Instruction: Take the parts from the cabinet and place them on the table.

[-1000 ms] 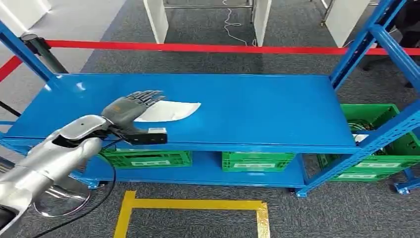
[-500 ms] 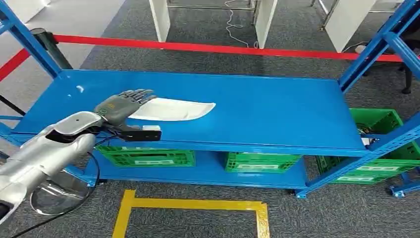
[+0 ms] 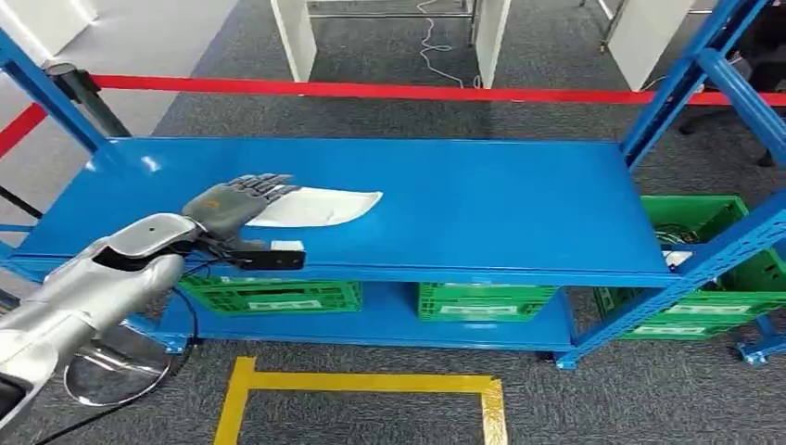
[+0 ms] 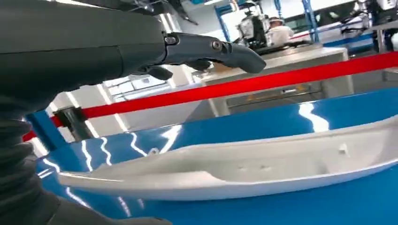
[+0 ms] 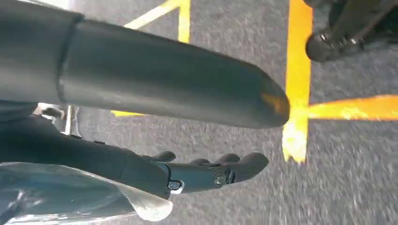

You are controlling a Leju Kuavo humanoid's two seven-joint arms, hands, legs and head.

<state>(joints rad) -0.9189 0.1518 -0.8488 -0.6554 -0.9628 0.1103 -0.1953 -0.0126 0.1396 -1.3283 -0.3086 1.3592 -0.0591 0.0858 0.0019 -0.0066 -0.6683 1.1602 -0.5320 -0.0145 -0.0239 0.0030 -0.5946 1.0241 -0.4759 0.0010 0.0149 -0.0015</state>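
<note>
A long white plastic part [image 3: 320, 206] lies flat on the top blue shelf [image 3: 500, 209] of the cabinet, left of the middle. My left hand [image 3: 234, 202] reaches in over the shelf's front edge and covers the part's left end, fingers stretched out over it. In the left wrist view the white part [image 4: 244, 168] lies just under my left hand [image 4: 94, 47], with a gap between the straight fingers [image 4: 211, 49] and the part. My right hand [image 5: 155, 89] hangs over the grey floor with its fingers apart, holding nothing.
Green crates [image 3: 269, 295] [image 3: 482, 301] sit on the lower shelf, and another green crate [image 3: 714, 278] is at the right. Blue uprights [image 3: 686, 83] frame the cabinet's right end. A red barrier tape [image 3: 371, 89] runs behind. Yellow tape [image 3: 361, 382] marks the floor in front.
The whole picture has swayed, so the camera has moved. My left hand stays over the left end of the white part, which lies in the same spot on the shelf.
</note>
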